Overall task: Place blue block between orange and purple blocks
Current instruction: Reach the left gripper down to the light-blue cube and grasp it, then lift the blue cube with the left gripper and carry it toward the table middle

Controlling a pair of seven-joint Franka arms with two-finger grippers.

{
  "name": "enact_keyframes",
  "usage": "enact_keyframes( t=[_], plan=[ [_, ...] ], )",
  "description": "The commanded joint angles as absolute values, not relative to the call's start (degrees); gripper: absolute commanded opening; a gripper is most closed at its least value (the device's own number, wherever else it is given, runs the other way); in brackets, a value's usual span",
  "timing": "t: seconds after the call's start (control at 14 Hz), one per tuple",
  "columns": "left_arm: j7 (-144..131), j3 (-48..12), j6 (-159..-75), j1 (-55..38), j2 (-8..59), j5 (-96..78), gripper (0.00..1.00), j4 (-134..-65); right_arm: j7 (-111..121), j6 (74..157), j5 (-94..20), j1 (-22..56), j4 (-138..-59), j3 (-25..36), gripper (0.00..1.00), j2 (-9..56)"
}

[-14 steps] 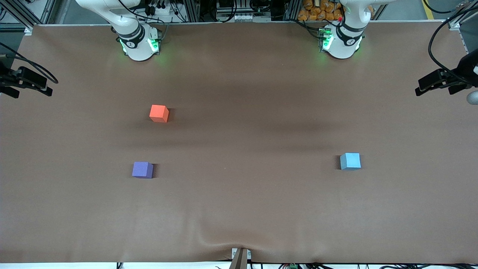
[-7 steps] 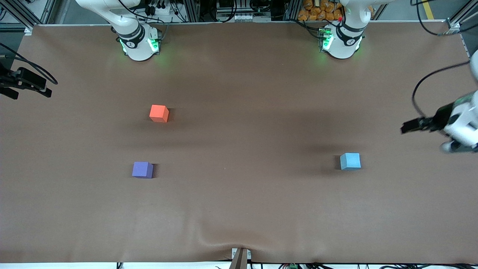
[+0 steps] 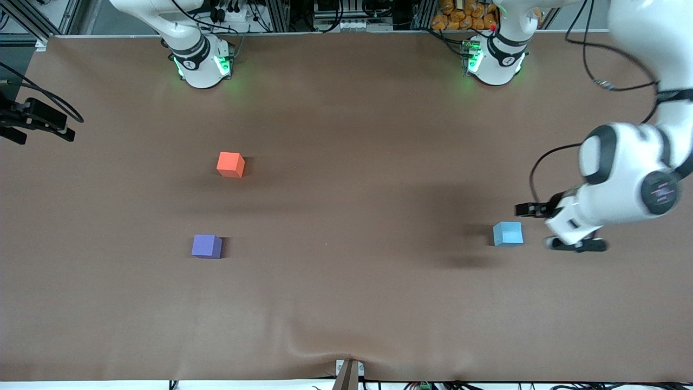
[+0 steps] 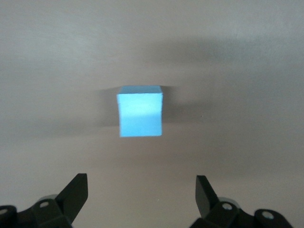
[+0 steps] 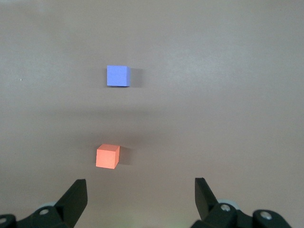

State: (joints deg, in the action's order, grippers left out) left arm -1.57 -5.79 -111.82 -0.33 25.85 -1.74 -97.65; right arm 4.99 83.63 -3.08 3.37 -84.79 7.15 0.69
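Since the earlier frames the left arm has been swung in from the tabletop's edge at its own end; its left claw (image 3: 533, 216) is now seen low over the brown tabletop (image 3: 346, 303), just beside the blue block (image 3: 508, 234). The right arm has not shifted.

- Blue block: resting on the tabletop toward the left arm's end, untouched. In the left wrist view it (image 4: 140, 111) sits ahead of the left claw (image 4: 141, 190), centred on the gap between the fingers (image 4: 76, 190), clear of both.
- Left claw: spread wide, nothing held.
- Orange block (image 3: 230, 164): on the tabletop toward the right arm's end, well apart from the blue block, at roughly 10 o'clock from it in the front view.
- Purple block (image 3: 206, 246): nearer the front camera than the orange block, at about 7 o'clock from it; a bare gap is left between the two.
- Right claw (image 5: 141, 192): noted waiting at the tabletop's edge at the right arm's end, spread wide and empty. In its wrist view the orange block (image 5: 108, 156) and purple block (image 5: 117, 75) are seen
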Motion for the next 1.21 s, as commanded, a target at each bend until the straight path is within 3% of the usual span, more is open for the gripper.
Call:
enact_keyframes(
  t=[0.0, 0.29, 1.0, 1.14],
  plan=[
    [-1.3, -5.4, -115.4, 0.1, 28.8, -1.7, 1.0, -97.8, 4.9, 83.6, -3.0, 3.7, -84.1, 7.3, 1.0, 1.4],
    [-1.5, -5.4, -123.1, 0.0, 31.5, 2.9, 1.0, -100.5, 4.9, 83.6, -3.2, 3.7, -84.1, 7.3, 1.0, 1.5],
    [-2.2, -5.5, -126.1, -0.4, 34.7, 2.9, 1.0, -100.4, 4.9, 84.3, -2.9, 3.9, -84.0, 7.3, 1.0, 1.7],
    [-2.5, -5.5, -126.1, -0.2, 34.7, 2.8, 0.83, -100.3, 4.9, 84.2, -3.1, 4.0, -84.3, 7.3, 1.0, 1.8]
  ],
)
